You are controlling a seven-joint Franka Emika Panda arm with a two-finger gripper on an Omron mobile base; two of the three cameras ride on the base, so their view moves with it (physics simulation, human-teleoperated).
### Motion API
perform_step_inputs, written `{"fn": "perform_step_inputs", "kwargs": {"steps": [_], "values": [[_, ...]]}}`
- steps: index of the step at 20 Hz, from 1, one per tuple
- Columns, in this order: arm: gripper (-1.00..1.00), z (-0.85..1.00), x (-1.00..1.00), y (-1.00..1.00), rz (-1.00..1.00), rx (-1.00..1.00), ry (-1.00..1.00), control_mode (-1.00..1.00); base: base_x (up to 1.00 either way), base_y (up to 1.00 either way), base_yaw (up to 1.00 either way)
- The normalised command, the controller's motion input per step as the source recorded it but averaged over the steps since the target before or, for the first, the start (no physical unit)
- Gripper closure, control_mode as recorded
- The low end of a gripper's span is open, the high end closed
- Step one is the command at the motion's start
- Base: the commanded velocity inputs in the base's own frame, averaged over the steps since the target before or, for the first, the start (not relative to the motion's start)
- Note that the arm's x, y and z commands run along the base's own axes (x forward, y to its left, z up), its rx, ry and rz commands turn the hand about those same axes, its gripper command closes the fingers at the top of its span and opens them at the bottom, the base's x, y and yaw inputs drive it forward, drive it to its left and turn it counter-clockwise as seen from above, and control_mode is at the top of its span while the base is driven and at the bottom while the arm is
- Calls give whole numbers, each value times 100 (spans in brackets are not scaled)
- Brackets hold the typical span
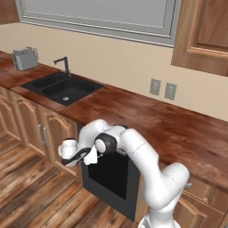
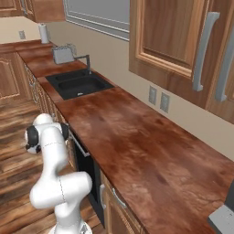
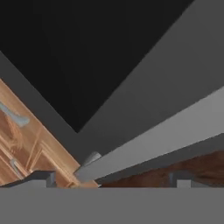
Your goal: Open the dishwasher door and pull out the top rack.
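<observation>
The flat black dishwasher door (image 1: 109, 171) with its long grey bar handle (image 3: 148, 142) stood shut under the reddish-brown wooden counter (image 1: 169, 129), right of the black sink (image 1: 62, 87). The gripper (image 3: 111, 178) sat close at the handle's end, apparently to hook it; its two fingertips (image 3: 41, 178) stood apart, holding nothing.

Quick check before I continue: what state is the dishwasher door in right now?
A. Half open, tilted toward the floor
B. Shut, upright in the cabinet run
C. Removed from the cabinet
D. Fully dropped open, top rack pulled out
B: the dishwasher door stands upright, flush under the counter, and the hand view shows its bar handle close ahead of the fingers.
</observation>
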Motion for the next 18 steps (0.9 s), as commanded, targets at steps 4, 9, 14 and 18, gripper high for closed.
{"fn": "perform_step_inputs", "kwargs": {"steps": [4, 9, 14, 18], "values": [[-100, -71, 28, -2, 0, -9, -11, -100, 0, 0, 0], [-100, -51, 20, -13, 0, -5, -14, -100, 0, 0, 0], [-100, 5, 5, -13, 0, -7, -19, -100, 0, 0, 0], [-100, 28, -6, -1, 0, -18, -32, -100, 0, 0, 0]]}}
